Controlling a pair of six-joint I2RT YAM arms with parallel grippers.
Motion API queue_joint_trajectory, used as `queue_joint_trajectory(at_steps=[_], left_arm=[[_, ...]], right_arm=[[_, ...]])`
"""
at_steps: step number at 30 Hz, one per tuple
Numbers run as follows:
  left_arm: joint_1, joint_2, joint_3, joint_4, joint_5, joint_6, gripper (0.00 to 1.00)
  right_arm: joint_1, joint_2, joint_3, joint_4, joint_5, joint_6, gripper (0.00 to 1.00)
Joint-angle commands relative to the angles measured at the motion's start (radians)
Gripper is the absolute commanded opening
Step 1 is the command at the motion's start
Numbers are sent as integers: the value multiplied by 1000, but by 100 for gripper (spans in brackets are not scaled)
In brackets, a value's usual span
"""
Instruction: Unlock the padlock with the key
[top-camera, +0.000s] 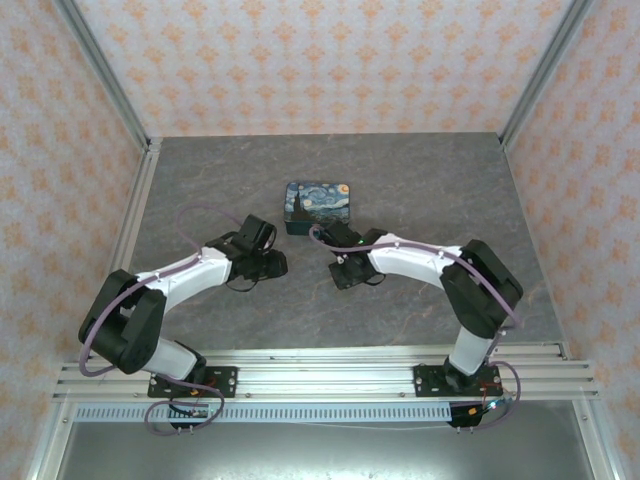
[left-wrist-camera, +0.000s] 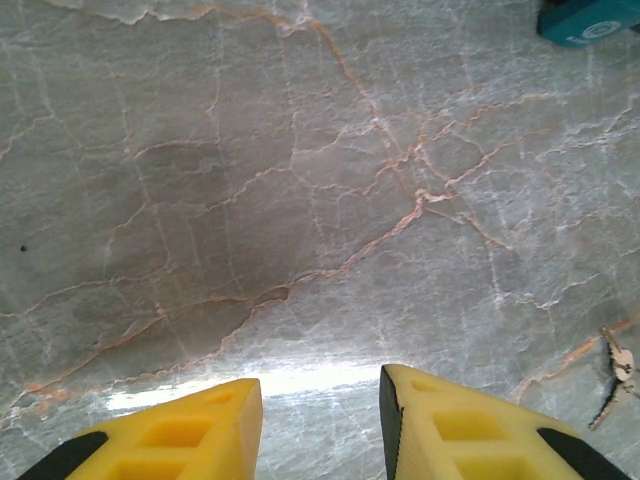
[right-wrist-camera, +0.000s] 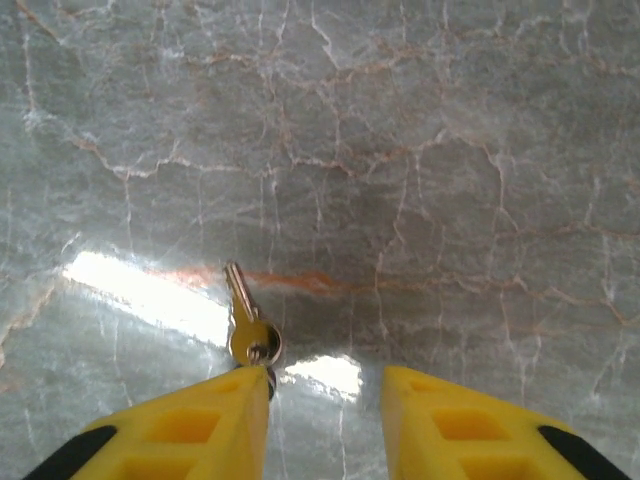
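Right wrist view gives us the key (right-wrist-camera: 245, 318) lying flat on the marble table (right-wrist-camera: 450, 150), blade pointing away. Its round bow is at the tip of one finger of the right gripper (right-wrist-camera: 325, 385), and we cannot tell whether they touch. Those jaws stand apart with bare table between them. The left gripper (left-wrist-camera: 320, 385) is likewise parted and grasps nothing. The same key lies off to its side, and the patterned box (left-wrist-camera: 590, 20) is at the far corner.

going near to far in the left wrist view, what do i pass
left pincer at the bottom edge → key by the right edge → corner of the box at the top right
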Motion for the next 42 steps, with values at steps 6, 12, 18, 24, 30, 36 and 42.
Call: queue_joint_trajectory(at_steps=[6, 12, 18, 24, 30, 36, 42], left_arm=[[-12, -4, -50, 16, -47, -24, 37], [-13, -5, -65, 23, -53, -30, 37], [-19, -13, -77, 22, -61, -33, 37], [-27, -18, -91, 31, -65, -45, 37], [-36, -32, -99, 20, -76, -49, 37], [-39, -59, -118, 9, -90, -52, 37], [-39, -68, -129, 10, -93, -58, 37]], right_arm=[[27, 47, 75, -65, 27, -41, 32], [27, 26, 65, -69, 44, -18, 33], [32, -31, 46, -58, 24, 38, 37], [66, -22, 37, -41, -9, 70, 39], [75, 22, 31, -13, -36, 84, 39], [75, 57, 34, -11, -25, 68, 39], [76, 92, 41, -23, -34, 59, 36]])
